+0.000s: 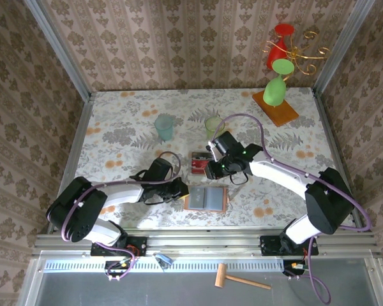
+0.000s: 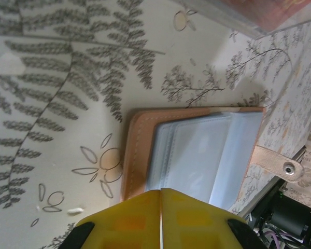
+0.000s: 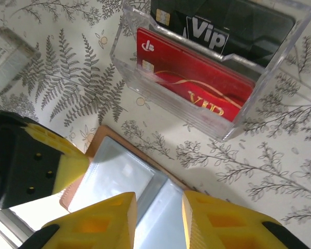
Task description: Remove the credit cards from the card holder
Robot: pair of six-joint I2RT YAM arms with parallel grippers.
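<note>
Not quite done yet tbh: credit cards sit in the clear tray just beyond the right jaws, which hang parted and empty over the open card holder, left jaws closed right at its edge.

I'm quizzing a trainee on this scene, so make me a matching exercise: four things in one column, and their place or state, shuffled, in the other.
1. card holder
2. red VIP card
3. left gripper
4. right gripper

A. standing in the clear tray
B. jaws shut
C. lying open on the table
D. jaws apart

Pairs: 1-C, 2-A, 3-B, 4-D
</note>
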